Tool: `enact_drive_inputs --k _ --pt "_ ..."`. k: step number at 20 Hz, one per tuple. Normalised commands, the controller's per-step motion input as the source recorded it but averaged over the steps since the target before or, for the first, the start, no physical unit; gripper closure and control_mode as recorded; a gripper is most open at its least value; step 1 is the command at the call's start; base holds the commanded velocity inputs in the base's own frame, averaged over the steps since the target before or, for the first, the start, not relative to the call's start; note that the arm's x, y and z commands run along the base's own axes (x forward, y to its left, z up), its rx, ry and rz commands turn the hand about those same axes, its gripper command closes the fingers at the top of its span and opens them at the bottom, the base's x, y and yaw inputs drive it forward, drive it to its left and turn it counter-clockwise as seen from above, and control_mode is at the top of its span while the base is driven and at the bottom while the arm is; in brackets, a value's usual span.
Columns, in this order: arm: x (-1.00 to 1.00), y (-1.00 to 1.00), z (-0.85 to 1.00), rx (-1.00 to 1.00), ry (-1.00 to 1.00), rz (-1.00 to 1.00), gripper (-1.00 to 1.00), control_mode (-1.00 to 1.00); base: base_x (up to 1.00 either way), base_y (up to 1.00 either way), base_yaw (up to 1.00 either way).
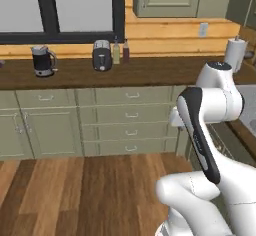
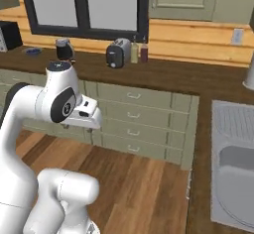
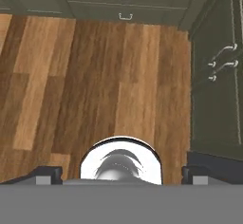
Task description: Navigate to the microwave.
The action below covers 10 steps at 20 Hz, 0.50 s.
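The microwave is partly in view. My arm is folded over the base, and the hand [image 2: 84,113] hangs in front of the green drawers and points down at the floor. In the hand view my gripper [image 3: 121,174] looks down on wooden floorboards. Its two dark fingertips [image 3: 47,174] stand far apart at the bottom corners, open, with nothing between them.
A dark wooden counter [image 1: 150,70] runs under a window and carries a kettle [image 1: 42,60], a toaster [image 1: 102,55] and two bottles [image 1: 120,51]. A small black microwave stands at far left. A paper towel roll [image 1: 235,54] and a sink [image 2: 233,148] lie to the right. Wooden floor [image 1: 90,190] lies ahead.
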Motion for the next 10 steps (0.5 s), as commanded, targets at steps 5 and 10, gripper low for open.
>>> enact_drive_inputs --k 5,10 --pt "0.0 0.0 0.0 0.0 0.0 0.0 -1.0 1.0 0.49 0.21 0.77" --pt "0.0 0.0 0.0 0.0 0.0 0.0 -1.0 1.0 0.52 0.25 0.76"
